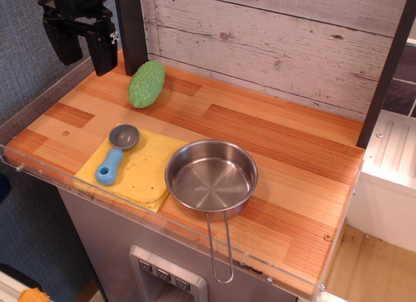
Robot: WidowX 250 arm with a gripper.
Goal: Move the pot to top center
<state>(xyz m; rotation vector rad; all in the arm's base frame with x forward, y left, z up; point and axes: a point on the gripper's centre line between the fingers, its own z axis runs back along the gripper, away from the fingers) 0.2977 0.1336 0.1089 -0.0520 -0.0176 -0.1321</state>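
The pot (pixel 211 178) is a shallow shiny steel pan near the front middle of the wooden counter. Its long wire-loop handle (pixel 221 247) points toward the front edge and sticks out past it. The pot's left rim overlaps the edge of a yellow cloth. My gripper (pixel 83 45) is black and hangs high at the far left back corner, well away from the pot. Its two fingers are apart and hold nothing.
A green bumpy oval object (pixel 146 84) lies at the back left. A small grey scoop with a blue handle (pixel 116 156) lies on the yellow cloth (pixel 136 172). A whitewashed plank wall (pixel 273 49) backs the counter. A clear rim (pixel 130 214) edges the front.
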